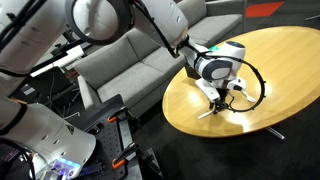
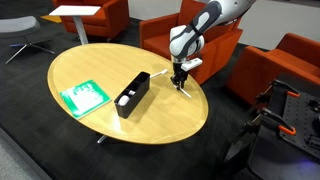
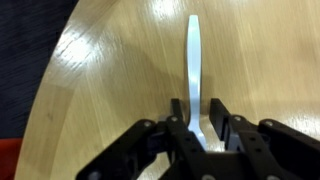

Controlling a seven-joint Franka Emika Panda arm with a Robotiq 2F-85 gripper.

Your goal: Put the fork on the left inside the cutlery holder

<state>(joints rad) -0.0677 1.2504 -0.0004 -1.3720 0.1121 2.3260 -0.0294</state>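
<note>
Two black jaws of the gripper (image 3: 196,128) sit narrowly parted around the slim white plastic fork (image 3: 193,75) on the oval wooden table (image 3: 110,90).

On the round wooden table (image 2: 100,110), the low black rectangular cutlery holder (image 2: 132,94) stands near the middle, with the flat green rectangular card (image 2: 84,96) lying apart on its far side from the arm. The slim pale fork (image 3: 193,75) lies flat near the table's edge, one end between the gripper (image 3: 200,128) fingers.
</note>
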